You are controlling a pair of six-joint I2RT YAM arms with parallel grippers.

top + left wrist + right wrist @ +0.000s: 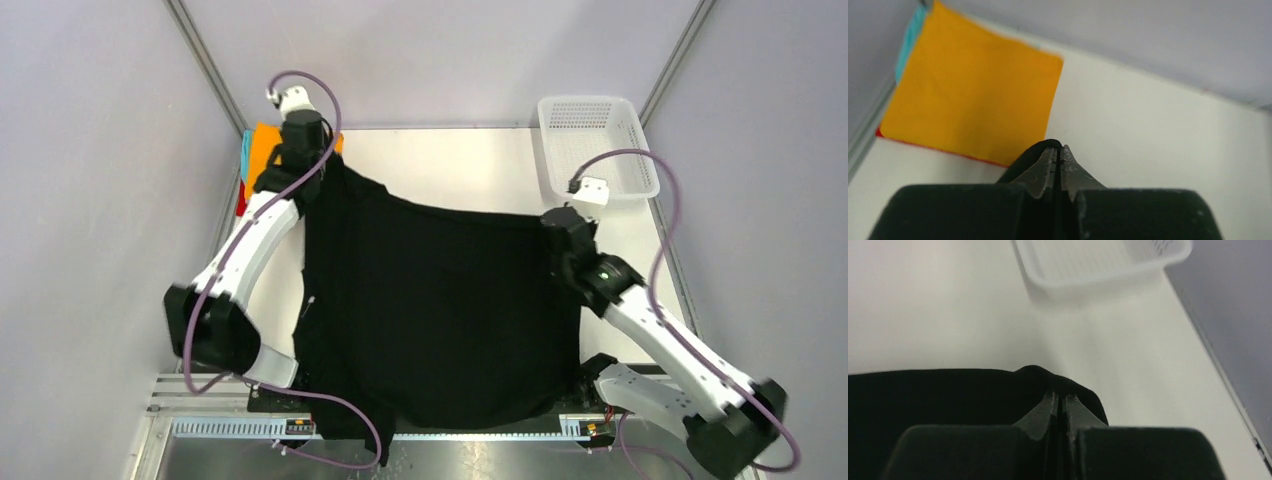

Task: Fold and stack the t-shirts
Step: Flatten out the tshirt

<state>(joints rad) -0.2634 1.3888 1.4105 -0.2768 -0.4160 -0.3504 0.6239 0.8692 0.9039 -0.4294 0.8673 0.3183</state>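
Top view, black t-shirt: I see it spread wide across the middle of the worktop. Its far edge sags in a shallow line from one tool to the other, and its near hem hangs over the worktop's near edge.
Top view, left tool: it sits at the shirt's far left corner, right beside the folded stack.
Top view, right tool: it sits at the shirt's far right corner, near the basket but apart from it.
Top view, stack: the orange shirt lies on top in the far left corner of the worktop. A teal shirt and a red shirt show as thin edges beneath it.
Left wrist view, tool: I read the fingers as pressed together on a fold of the black t-shirt, which bulges over their tips.
Left wrist view, stack: the orange rectangle lies flat just beyond the fingertips. Teal peeks out at its far left edge and red along its near edge.
Right wrist view, tool: the fingers are closed on a pinch of black cloth, and the rest of the shirt trails away to the left.
Right wrist view, basket: it stands on the worktop well beyond the fingertips, blurred.
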